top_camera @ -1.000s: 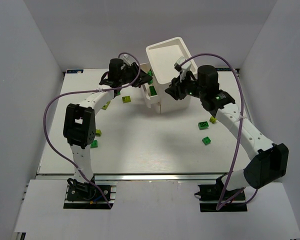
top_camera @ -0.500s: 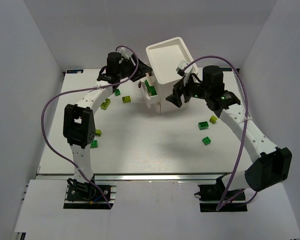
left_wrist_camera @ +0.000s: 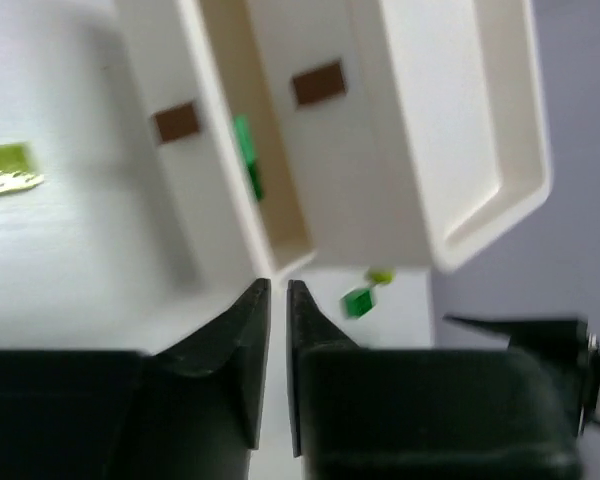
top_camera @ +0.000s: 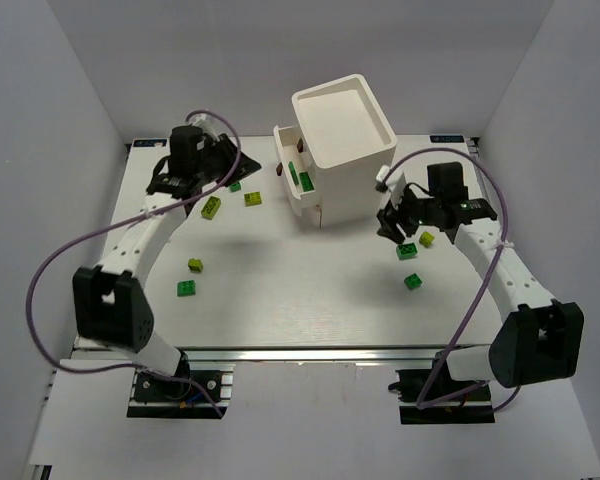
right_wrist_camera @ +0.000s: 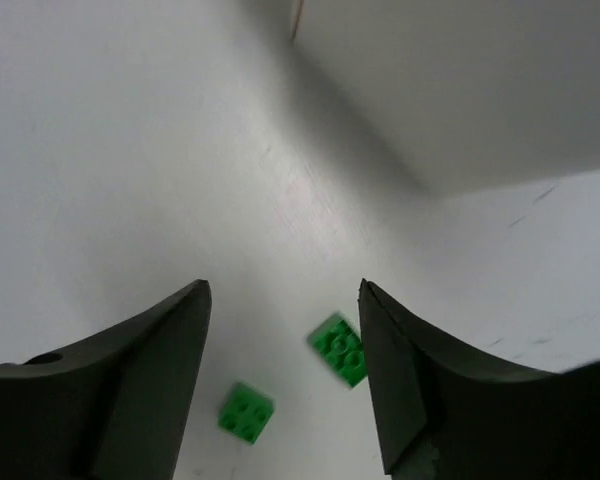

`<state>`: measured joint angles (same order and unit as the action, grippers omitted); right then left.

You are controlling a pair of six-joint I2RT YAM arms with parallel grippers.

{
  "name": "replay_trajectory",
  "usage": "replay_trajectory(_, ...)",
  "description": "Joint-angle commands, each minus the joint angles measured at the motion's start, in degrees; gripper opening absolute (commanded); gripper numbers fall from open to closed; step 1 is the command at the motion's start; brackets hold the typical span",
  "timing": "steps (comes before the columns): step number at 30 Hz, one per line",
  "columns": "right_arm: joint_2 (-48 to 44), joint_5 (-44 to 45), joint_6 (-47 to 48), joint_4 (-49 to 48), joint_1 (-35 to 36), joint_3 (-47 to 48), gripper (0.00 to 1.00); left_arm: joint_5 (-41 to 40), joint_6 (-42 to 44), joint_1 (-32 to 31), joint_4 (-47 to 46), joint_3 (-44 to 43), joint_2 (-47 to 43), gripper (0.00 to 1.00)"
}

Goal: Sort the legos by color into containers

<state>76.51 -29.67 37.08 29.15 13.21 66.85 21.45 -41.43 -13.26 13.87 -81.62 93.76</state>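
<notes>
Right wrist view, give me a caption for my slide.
Open right jaws hover above two green bricks on the table, the white cabinet just beyond.

Your legos look glossy plastic; the cabinet smooth matt white plastic; the table matt white, its near rail bare metal.

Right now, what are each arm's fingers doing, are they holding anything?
Left gripper: shut, holding nothing.
Right gripper: open, holding nothing.

No legible text, blue stickers at table corners, too small to read
</notes>
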Motion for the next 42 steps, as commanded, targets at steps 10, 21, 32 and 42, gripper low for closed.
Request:
replay_trajectory(10, 12.6, 0.23, 47.14, 16.55, -8.55, -1.81, 0.85, -14.5, 3.55, 2.62, 20.74, 26.16, -25.54, 0.83)
replay_trajectory(21, 28.25, 4.36, 66.36, 19.89, -12.42, 9.69, 0.89, -18.64, 0.91, 2.62, 24.98, 32.05, -30.03, 0.86)
replay_trajectory(32, 34.59, 5.5, 73.31, 30.0, -12.24, 13.93, 0.76, -23.65, -2.07, 2.62, 29.99, 32.32, -31.97, 0.91)
replay_trajectory(42, 34.58, 3.75, 69.54, 30.7, -11.63, 12.25, 0.64, -23.39, -2.96, 2.62, 29.72, 33.37, -31.44, 0.91)
